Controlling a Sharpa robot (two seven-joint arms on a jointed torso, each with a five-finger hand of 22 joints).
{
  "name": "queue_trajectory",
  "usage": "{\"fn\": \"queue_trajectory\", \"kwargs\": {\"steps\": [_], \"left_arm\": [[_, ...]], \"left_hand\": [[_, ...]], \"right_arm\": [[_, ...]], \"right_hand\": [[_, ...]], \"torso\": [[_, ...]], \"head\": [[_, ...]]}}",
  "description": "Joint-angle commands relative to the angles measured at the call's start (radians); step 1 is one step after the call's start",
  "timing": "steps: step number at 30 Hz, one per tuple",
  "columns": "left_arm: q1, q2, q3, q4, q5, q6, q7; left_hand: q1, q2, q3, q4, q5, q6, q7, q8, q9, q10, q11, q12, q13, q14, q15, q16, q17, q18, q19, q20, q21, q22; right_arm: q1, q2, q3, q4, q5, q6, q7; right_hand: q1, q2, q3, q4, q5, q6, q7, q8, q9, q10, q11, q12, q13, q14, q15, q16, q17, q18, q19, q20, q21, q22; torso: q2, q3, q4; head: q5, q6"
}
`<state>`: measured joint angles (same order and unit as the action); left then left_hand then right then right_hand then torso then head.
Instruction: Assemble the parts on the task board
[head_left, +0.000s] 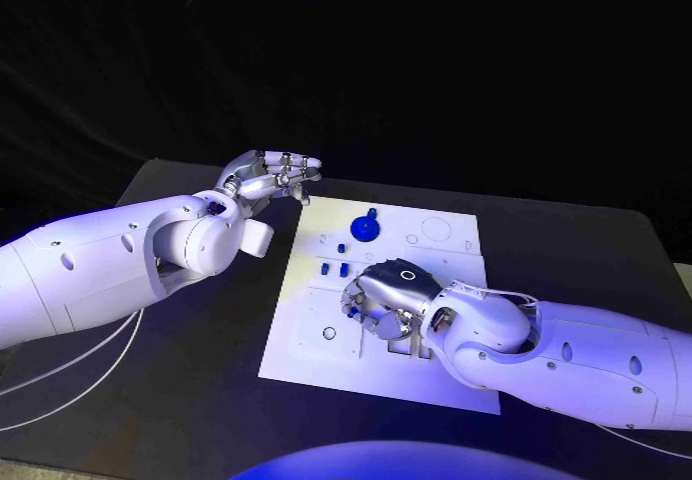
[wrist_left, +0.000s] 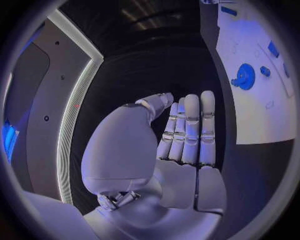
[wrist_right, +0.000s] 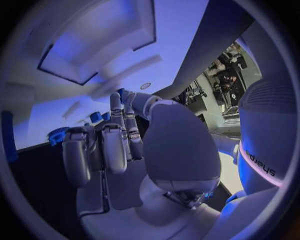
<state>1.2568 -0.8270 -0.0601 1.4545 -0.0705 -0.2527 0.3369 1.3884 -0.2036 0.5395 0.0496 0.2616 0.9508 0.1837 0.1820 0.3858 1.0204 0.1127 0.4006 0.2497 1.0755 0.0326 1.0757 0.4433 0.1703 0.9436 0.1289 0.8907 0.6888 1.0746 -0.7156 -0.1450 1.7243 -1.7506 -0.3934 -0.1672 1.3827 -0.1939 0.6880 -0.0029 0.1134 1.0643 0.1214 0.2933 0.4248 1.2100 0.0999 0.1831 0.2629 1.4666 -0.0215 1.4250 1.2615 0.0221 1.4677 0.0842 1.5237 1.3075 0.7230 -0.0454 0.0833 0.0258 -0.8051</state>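
Silver right hand (head_left: 387, 300): palm down over the near middle of the task board (head_left: 450, 385), fingers curled under; can't tell if it's gripping anything
Blue parts: small ones (head_left: 335, 268) mid-board, round disc (head_left: 365, 229) further back
Left hand (head_left: 271, 178): off the board's far left corner above the counter (head_left: 173, 400), fingers straight, holding nothing
Writing: none I can read

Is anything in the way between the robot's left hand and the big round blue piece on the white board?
Nothing visible is. The left hand hovers open beyond the task board's far left corner, with only bare table and board before the round blue part.
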Motion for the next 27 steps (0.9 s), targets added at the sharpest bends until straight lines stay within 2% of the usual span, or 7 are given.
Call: {"fn": "queue_trajectory", "kwargs": {"steps": [1, 7, 8, 11, 14, 21, 27], "left_arm": [[0.001, 0.001, 0.001, 0.001, 0.005, 0.013, -0.001], [0.001, 0.001, 0.001, 0.001, 0.005, 0.014, -0.002], [0.001, 0.001, 0.001, 0.001, 0.005, 0.014, -0.003], [0.002, 0.001, 0.001, 0.001, 0.005, 0.016, -0.004], [0.002, 0.001, 0.001, 0.001, 0.005, 0.017, -0.005], [0.002, 0.0, 0.001, 0.0, 0.005, 0.016, -0.009], [0.002, -0.002, 0.001, -0.001, 0.005, 0.021, -0.011]], "left_hand": [[-0.001, 0.006, -0.004, 0.0, 0.003, -0.007, -0.003, -0.006, -0.001, -0.006, -0.002, 0.002, 0.001, -0.005, 0.003, -0.003, -0.001, 0.013, 0.004, 0.0, -0.006, -0.001], [-0.001, 0.006, -0.004, 0.0, 0.003, -0.007, -0.003, -0.006, -0.001, -0.006, -0.002, 0.002, 0.001, -0.005, 0.003, -0.003, -0.001, 0.013, 0.004, 0.0, -0.006, -0.001], [-0.001, 0.006, -0.004, 0.0, 0.003, -0.007, -0.003, -0.006, -0.001, -0.006, -0.002, 0.002, 0.001, -0.005, 0.003, -0.003, -0.001, 0.013, 0.004, 0.0, -0.006, -0.001], [-0.001, 0.006, -0.004, 0.0, 0.003, -0.007, -0.003, -0.006, -0.001, -0.006, -0.002, 0.002, 0.001, -0.005, 0.003, -0.003, -0.001, 0.013, 0.004, 0.0, -0.006, -0.001], [0.0, 0.007, -0.004, 0.0, 0.003, -0.007, -0.003, -0.005, -0.001, -0.006, -0.002, 0.004, 0.001, -0.005, 0.003, -0.003, -0.001, 0.013, 0.004, 0.0, -0.006, -0.001], [0.0, 0.006, -0.004, 0.0, 0.003, -0.008, -0.003, -0.006, -0.001, -0.008, -0.002, 0.005, 0.001, -0.005, 0.004, -0.003, -0.002, 0.013, 0.004, 0.0, -0.007, -0.002], [-0.001, 0.006, -0.004, 0.0, 0.003, -0.008, -0.002, -0.006, -0.001, -0.008, -0.002, 0.005, 0.001, -0.006, 0.004, -0.003, -0.002, 0.013, 0.004, 0.0, -0.007, -0.002]], "right_arm": [[-0.002, 0.003, -0.002, 0.002, -0.024, 0.033, -0.008], [-0.002, 0.006, -0.003, 0.001, -0.039, 0.045, -0.026], [-0.002, 0.006, -0.003, 0.0, -0.04, 0.045, -0.027], [-0.002, 0.007, -0.003, -0.003, -0.043, 0.046, -0.035], [-0.002, 0.006, -0.003, -0.004, -0.05, 0.034, -0.044], [-0.002, -0.011, -0.003, 0.009, -0.065, -0.009, -0.057], [-0.001, -0.055, 0.0, 0.05, -0.068, -0.05, -0.062]], "right_hand": [[-0.013, 0.002, -0.008, -0.002, 0.003, 0.006, 0.004, 0.003, 0.002, 0.047, -0.051, -0.001, 0.002, 0.047, -0.004, -0.005, 0.0, -0.01, 0.079, -0.006, -0.005, 0.241], [-0.029, 0.0, -0.02, 0.0, -0.006, -0.005, 0.005, -0.004, 0.001, 0.039, -0.049, -0.011, 0.002, 0.045, -0.003, -0.011, -0.011, -0.007, 0.074, -0.005, -0.016, 0.237], [-0.045, -0.008, -0.025, 0.006, -0.006, -0.039, 0.014, -0.024, -0.007, 0.023, -0.042, -0.022, -0.001, 0.043, 0.003, -0.013, -0.016, -0.006, 0.071, -0.002, -0.023, 0.234], [-0.076, -0.026, -0.041, 0.019, 0.02, -0.078, 0.027, -0.05, -0.016, -0.016, -0.025, -0.05, -0.013, 0.041, 0.017, -0.018, -0.027, 0.0, 0.059, 0.008, -0.049, 0.224], [-0.088, -0.038, -0.049, 0.023, 0.016, -0.108, 0.025, -0.07, -0.023, -0.038, -0.02, -0.066, -0.021, 0.039, 0.021, -0.021, -0.034, 0.004, 0.053, 0.014, -0.064, 0.218], [-0.098, -0.054, -0.06, 0.025, 0.024, -0.121, 0.023, -0.08, -0.025, -0.068, -0.015, -0.082, -0.032, 0.029, 0.024, -0.04, -0.069, 0.015, 0.031, 0.019, -0.114, 0.197], [-0.104, -0.06, -0.067, 0.028, 0.024, -0.119, 0.022, -0.08, -0.024, -0.071, -0.016, -0.082, -0.034, 0.027, 0.025, -0.043, -0.075, 0.016, 0.029, 0.02, -0.119, 0.195]], "torso": [[0.0, -0.0001, 0.0], [0.0, 0.0003, -0.0006], [0.0, 0.0003, -0.0006], [-0.001, 0.0002, -0.0011], [-0.001, 0.0002, -0.0008], [0.0, 0.0016, -0.0006], [-0.001, 0.0022, -0.0007]], "head": [[-0.001, -0.001], [-0.001, -0.001], [-0.001, -0.001], [-0.002, -0.001], [-0.003, 0.0], [-0.007, 0.001], [-0.012, 0.006]]}}
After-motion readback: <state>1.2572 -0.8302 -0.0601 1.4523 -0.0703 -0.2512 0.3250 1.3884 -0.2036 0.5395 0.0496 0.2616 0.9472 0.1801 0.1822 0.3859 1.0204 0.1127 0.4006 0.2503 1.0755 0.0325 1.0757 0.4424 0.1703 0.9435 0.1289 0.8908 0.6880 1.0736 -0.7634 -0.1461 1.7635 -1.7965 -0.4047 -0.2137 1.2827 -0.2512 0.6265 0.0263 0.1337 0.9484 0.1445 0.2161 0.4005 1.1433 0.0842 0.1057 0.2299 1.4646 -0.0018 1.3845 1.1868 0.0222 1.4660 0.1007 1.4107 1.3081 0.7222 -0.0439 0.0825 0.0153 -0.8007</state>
